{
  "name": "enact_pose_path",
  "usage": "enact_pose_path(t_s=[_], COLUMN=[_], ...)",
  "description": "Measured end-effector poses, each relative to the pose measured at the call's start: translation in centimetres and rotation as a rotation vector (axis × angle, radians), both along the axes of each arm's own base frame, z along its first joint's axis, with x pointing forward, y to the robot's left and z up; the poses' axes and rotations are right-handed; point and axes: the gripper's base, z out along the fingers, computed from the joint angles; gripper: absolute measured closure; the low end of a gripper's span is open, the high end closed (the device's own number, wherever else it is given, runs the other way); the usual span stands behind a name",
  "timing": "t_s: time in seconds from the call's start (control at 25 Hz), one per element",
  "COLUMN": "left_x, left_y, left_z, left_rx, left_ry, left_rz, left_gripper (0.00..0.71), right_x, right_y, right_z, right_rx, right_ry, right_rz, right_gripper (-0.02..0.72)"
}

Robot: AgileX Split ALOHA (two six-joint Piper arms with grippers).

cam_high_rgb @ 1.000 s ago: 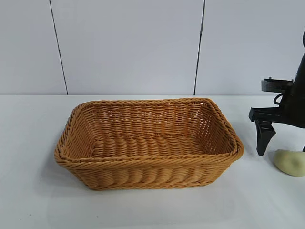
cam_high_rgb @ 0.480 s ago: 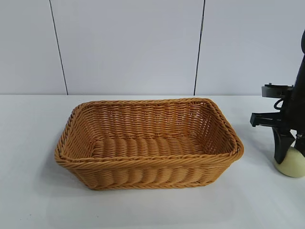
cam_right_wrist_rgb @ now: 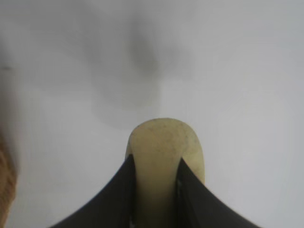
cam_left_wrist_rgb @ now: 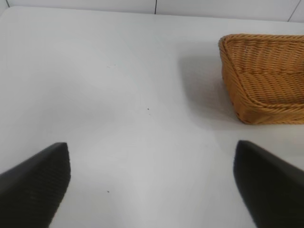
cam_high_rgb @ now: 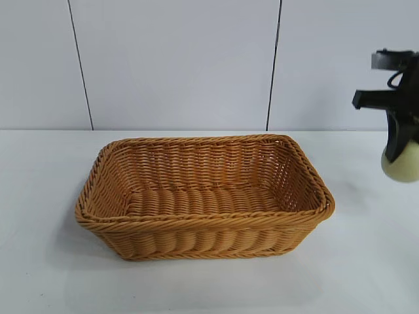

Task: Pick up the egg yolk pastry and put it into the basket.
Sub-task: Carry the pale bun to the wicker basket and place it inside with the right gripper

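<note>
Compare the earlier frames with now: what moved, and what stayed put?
The right gripper came down over the pastry, shut on it and lifted it straight up off the table; it now hangs in the jaws, right of the basket. The basket has not shifted and holds nothing. The left gripper is open over the table.

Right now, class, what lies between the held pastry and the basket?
Only bare table: the exterior view shows nothing between the pastry and the basket.
</note>
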Motion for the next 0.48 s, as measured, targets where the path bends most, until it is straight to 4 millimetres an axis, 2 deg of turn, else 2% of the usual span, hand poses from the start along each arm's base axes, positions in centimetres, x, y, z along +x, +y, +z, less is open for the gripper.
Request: enact_pose_path(t_s=[0.12,0.24,0.48], left_x=[0.0,0.0,0.0], left_y=[0.0,0.0,0.0], left_z=[0.0,0.0,0.0], left_rx=[0.0,0.0,0.0], left_ry=[0.0,0.0,0.0], left_rz=[0.0,0.0,0.0], left_gripper=[0.041,0.041,0.041], right_x=[1.0,1.4,0.6], right_y=[0.8,3.1,10.3], right_z=[2.5,4.0,5.3], right_rx=[0.0,0.004,0.031], right_ry=[-0.048,-0.088,-0.125], right_rz=[0.025,0.081,0.214], right_gripper=[0.552,0.552,0.552])
